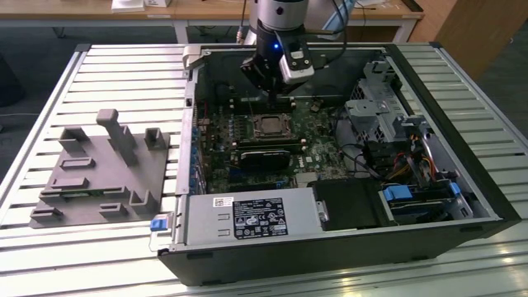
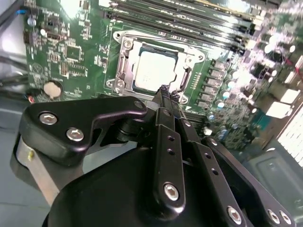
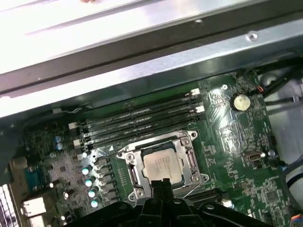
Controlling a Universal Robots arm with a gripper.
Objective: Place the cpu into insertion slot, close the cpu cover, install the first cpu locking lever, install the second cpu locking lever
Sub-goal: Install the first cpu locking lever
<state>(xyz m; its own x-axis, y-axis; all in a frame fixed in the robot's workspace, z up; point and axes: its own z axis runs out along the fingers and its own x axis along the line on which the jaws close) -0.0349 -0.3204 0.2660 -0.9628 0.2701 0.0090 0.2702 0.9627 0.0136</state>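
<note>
Where claw (image 2: pixel 169 93) hangs, cpu (image 2: pixel 155 71) lies just below

An open computer case (image 1: pixel 462 185) lies on a slatted metal worktop (image 1: pixel 123 62), filling the centre and right of the frame. The gripper (image 1: pixel 279 99) hangs at upper centre over the green motherboard (image 1: pixel 219 158), just above the cpu (image 1: pixel 268 126) in the insertion slot (image 1: pixel 252 119). A grey fixture (image 1: pixel 95 176) rests at the left.
</note>
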